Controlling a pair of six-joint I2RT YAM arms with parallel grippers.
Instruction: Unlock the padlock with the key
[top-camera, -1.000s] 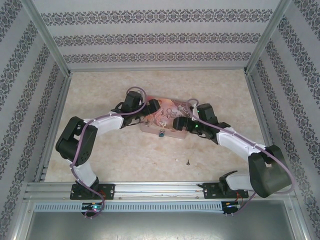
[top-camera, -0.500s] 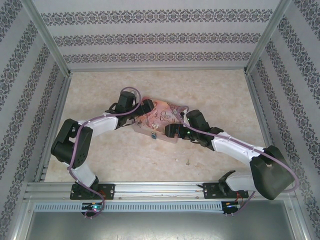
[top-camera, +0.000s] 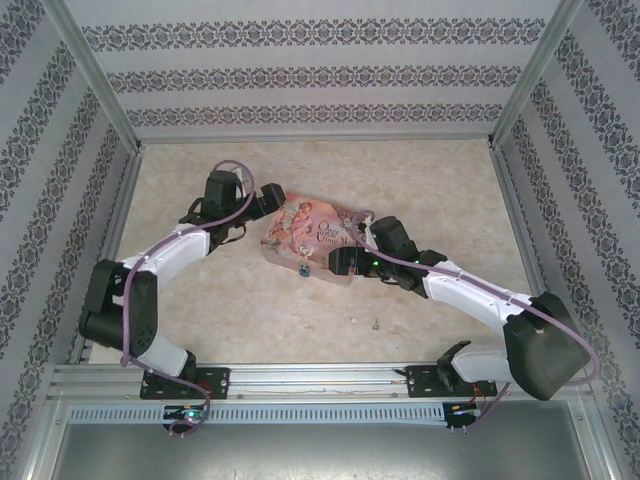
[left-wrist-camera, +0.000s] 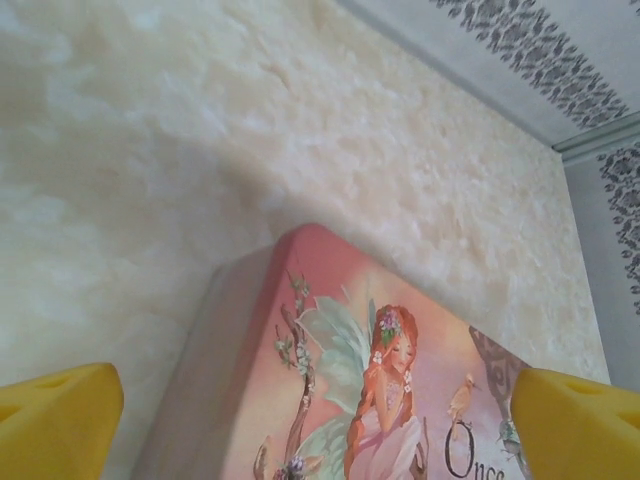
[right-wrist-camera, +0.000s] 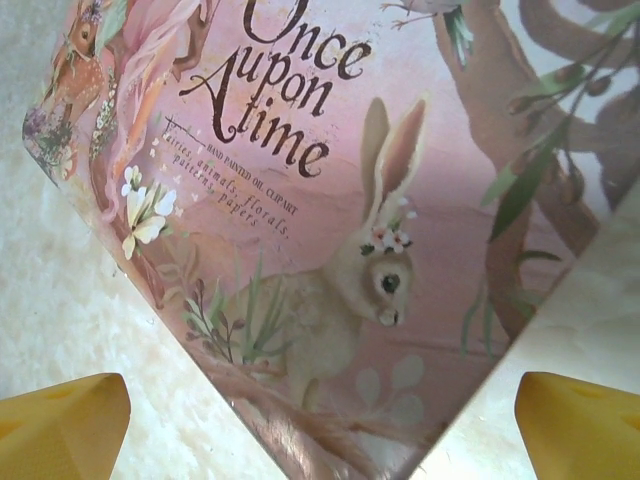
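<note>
A pink illustrated tin (top-camera: 310, 238) lies mid-table, turned at an angle. The tiny blue padlock (top-camera: 304, 271) hangs at its near side wall. A small dark key (top-camera: 375, 322) lies loose on the table, nearer the arm bases. My left gripper (top-camera: 268, 203) sits at the tin's far left corner, and its yellow fingertips (left-wrist-camera: 55, 422) stand wide apart over the fairy picture on the tin's lid (left-wrist-camera: 380, 390). My right gripper (top-camera: 341, 262) is at the tin's near right corner. Its yellow fingertips (right-wrist-camera: 582, 425) are spread wide over the rabbit picture on the tin's lid (right-wrist-camera: 330, 260). Neither gripper holds anything.
The marbled tabletop (top-camera: 420, 180) is walled by patterned panels on three sides, with metal posts at the corners. A metal rail (top-camera: 320, 378) carrying the arm bases runs along the near edge.
The tin has slid left and turned, carrying the padlock with it. My left arm swung left and my right gripper followed the tin's right end. The key stayed put.
</note>
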